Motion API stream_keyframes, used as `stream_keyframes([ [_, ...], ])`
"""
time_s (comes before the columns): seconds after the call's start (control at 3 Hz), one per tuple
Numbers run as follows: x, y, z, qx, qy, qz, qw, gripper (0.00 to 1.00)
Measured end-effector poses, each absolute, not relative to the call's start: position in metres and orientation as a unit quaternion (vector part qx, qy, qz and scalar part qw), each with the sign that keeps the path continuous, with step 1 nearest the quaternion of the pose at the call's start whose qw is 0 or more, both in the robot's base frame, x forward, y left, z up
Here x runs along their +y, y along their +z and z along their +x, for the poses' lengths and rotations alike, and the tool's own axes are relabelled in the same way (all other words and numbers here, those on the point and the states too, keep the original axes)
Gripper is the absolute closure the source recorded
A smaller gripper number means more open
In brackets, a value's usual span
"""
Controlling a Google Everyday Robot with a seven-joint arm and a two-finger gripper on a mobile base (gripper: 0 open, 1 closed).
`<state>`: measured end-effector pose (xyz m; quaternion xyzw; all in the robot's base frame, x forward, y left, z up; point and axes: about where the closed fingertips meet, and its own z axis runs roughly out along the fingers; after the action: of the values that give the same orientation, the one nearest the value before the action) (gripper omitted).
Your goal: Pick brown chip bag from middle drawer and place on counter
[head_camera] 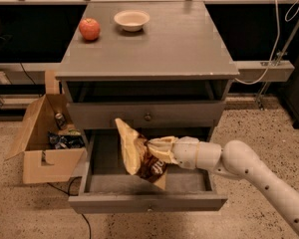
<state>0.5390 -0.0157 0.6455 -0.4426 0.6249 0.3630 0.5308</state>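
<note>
My arm (254, 171) comes in from the lower right corner and runs up and leftward, the pale wrist lying nearly level over the open middle drawer (114, 203). My gripper (158, 152) sits above the middle of that drawer's box, pointing left. My fingers (162, 144) are pinched onto the brown chip bag (132, 153), gripping it at its right side where the foil bunches up. The bag hangs in the air above the drawer floor, tilted. One cream-yellow end points up and to the left, in front of the taller drawer front (189, 114) above. The dark-brown part with white lettering sags below my fingers, and the lower cream end dips toward the drawer's inside. I cannot tell whether that low corner touches the drawer floor.

The middle drawer is pulled well out from the grey cabinet, its low front panel nearest the camera. Above it the closed drawer front carries a small knob (147, 117). The counter (184, 49) is the cabinet's flat grey top. A red apple (89, 29) stands near its back left corner, and a pale bowl (132, 20) sits just beside the apple, to the right.

On the speckled floor (25, 208), left of the cabinet, an open cardboard box (42, 168) holds dark packets (65, 141). A white cable (276, 34) hangs at the right, behind the cabinet.
</note>
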Motion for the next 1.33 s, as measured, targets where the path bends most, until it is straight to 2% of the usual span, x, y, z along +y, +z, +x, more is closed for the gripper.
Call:
stream_keyframes([
  [0.33, -0.022, 0.681, 0.545, 0.616, 0.338, -0.452, 0.549, 1.00],
  [1.0, -0.044, 0.857, 0.567, 0.604, 0.197, -0.474, 0.609, 1.00],
  [1.33, -0.048, 0.916, 0.585, 0.610, 0.137, -0.496, 0.602, 1.00],
])
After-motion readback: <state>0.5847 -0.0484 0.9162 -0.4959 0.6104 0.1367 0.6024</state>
